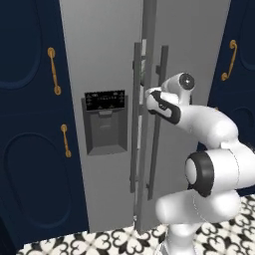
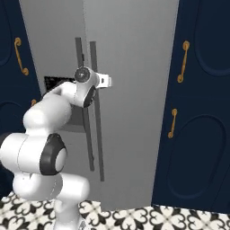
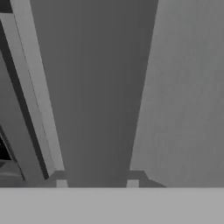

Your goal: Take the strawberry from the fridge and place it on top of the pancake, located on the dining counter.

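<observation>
The tall grey fridge (image 1: 107, 45) fills the middle, with its black display (image 1: 104, 99) over a recessed dispenser. Two dark vertical handles run down its centre. My gripper (image 1: 149, 98) is at mid height on the right door's handle (image 1: 157, 149). In the hand view the fingertips (image 3: 61, 184) stand on either side of that handle (image 3: 96, 87), shut on it. From the right base view the hand (image 2: 107, 81) sits at the handle (image 2: 99, 143). The strawberry is hidden behind the fridge doors. The pancake and the dining counter are out of view.
Navy cabinets with gold handles flank the fridge on the left (image 1: 30, 149) and on the right (image 2: 197, 134). The floor has black and white patterned tiles (image 1: 99, 244). The left door's handle (image 1: 135, 124) stands close beside the held one.
</observation>
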